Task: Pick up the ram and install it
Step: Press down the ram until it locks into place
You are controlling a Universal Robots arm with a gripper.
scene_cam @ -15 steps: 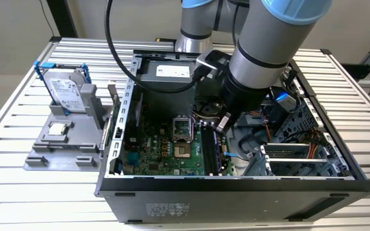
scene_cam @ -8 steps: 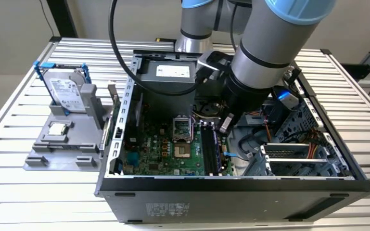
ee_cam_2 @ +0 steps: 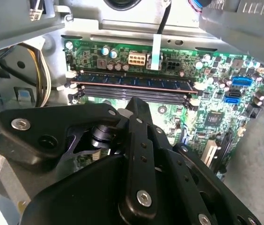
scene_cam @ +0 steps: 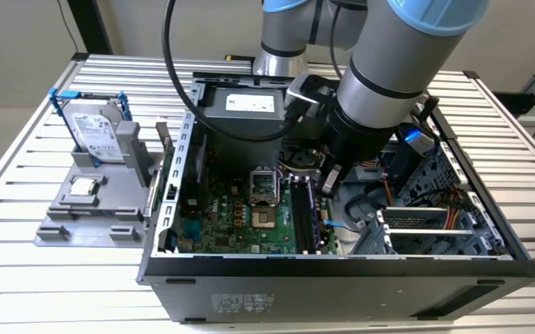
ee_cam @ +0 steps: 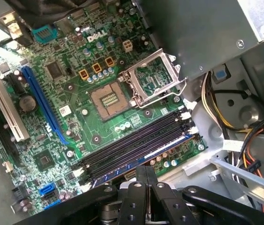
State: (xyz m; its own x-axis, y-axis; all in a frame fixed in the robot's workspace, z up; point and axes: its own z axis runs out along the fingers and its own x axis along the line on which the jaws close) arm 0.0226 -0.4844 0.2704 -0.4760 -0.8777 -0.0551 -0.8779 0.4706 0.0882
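You see a wide counter (scene_cam: 26,174) made of long silver metal slats. On it sits a big black computer case (scene_cam: 341,285), a boxy shape with its side open. The thick round arm (scene_cam: 406,62), gray with blue caps, reaches down into the case from the far side.

Inside lies a flat green board (ee_cam: 76,136), bumpy with tiny parts, little round cans and a long blue strip. It has a square silver frame (ee_cam: 153,79) standing open over a socket.

On the exterior view's left of the case rests a gray plastic tray (scene_cam: 81,223). A shiny silver hard drive (scene_cam: 95,132) in a blue frame stands up at its far end. A small square silver chip (scene_cam: 83,186) lies flat nearer to you.

The ram (ee_cam_2: 132,83) is a long, thin, dark stick with a row of flat black chips. In the second wrist view it sits on its edge in the long black slots (scene_cam: 305,216), between white clips at both ends.

The black metal jaws hang just above the slots. In the first wrist view they look pressed together, apart from the ram.
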